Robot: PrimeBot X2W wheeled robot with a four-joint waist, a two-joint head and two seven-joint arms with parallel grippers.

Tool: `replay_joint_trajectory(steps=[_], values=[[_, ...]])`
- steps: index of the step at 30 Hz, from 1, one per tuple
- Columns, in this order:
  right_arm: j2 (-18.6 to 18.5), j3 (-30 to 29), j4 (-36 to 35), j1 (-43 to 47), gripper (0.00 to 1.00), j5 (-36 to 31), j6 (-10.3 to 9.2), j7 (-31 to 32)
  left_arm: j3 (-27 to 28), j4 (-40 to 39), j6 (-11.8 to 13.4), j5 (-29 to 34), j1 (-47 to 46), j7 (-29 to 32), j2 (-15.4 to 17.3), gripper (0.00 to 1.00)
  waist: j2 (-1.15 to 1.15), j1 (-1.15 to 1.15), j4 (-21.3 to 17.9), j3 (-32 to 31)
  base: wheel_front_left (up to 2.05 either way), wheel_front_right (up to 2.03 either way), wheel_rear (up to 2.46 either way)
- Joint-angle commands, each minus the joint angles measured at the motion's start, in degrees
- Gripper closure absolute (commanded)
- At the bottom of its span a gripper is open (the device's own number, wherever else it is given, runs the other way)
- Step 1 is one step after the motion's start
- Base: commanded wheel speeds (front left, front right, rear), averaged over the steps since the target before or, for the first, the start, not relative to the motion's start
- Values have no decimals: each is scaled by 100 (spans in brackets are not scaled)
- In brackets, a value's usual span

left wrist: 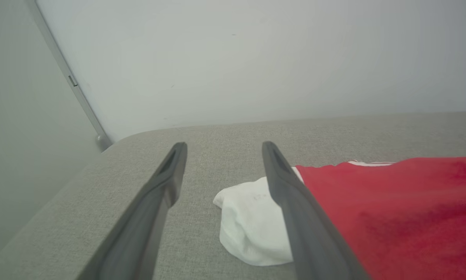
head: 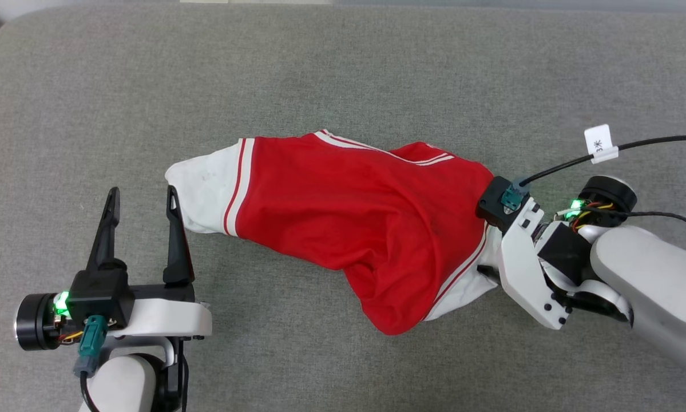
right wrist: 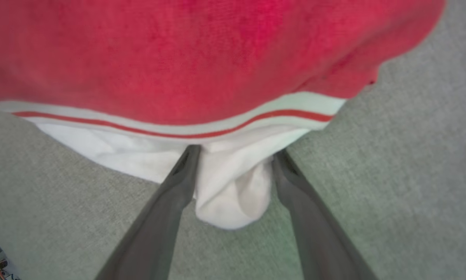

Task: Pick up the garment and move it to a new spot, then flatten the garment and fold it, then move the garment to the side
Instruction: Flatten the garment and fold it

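1. Upper part of head view: grey padded surface is bare, with wide passage left to right.
2. Centre: the garment is bunched in a mound and blocks a low path across.
3. Lower left: left gripper has its fingers spread, the inner one just beside the white sleeve end.
4. Right edge: right gripper straddles a white fold; its arm and black cable crowd that side.
5. Lower centre: bare surface below the garment.
6. Left wrist view: wall rises past the surface's far edge.

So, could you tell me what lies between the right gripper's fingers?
The jersey's bunched white sleeve lies between the right gripper's fingers, in the right wrist view.
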Motion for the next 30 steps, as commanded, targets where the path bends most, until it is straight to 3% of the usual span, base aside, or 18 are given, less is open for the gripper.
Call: replay_joint_trajectory(steps=[1, 8, 9, 15, 18, 22, 30], values=[[45, 234, 123, 205, 100, 6, -2, -132, 80, 21, -44, 53, 25, -12, -40, 0, 0, 0, -42, -72, 0, 0, 0], [-675, -296, -414, 48, 100, 362, -4, -916, 397, 50, -272, 217, 248, -13, -181, 0, 0, 0, -204, -389, 0, 0, 0], [-675, -296, -414, 48, 100, 362, -4, -916, 397, 50, -272, 217, 248, -13, -181, 0, 0, 0, -204, -389, 0, 0, 0], [-1581, -918, -820, 286, 100, 786, -4, -763, 575, 21, -454, 326, 337, -13, -294, 0, 0, 0, -290, -444, 0, 0, 0], [-1780, -1251, -676, 381, 100, 968, -3, -601, 638, 10, -529, 371, 315, -13, -346, 0, 0, 0, -298, -372, 0, 0, 0], [-1712, -1467, -28, 444, 100, 879, -3, -315, 681, 30, -626, 451, 195, -13, -425, 0, 0, 0, -265, -228, 0, 0, 0], [-827, -1527, 1425, 605, 100, 609, -3, -271, 744, 168, -756, 583, 41, -13, -531, 0, 0, 0, -244, -61, 0, 0, 0]])
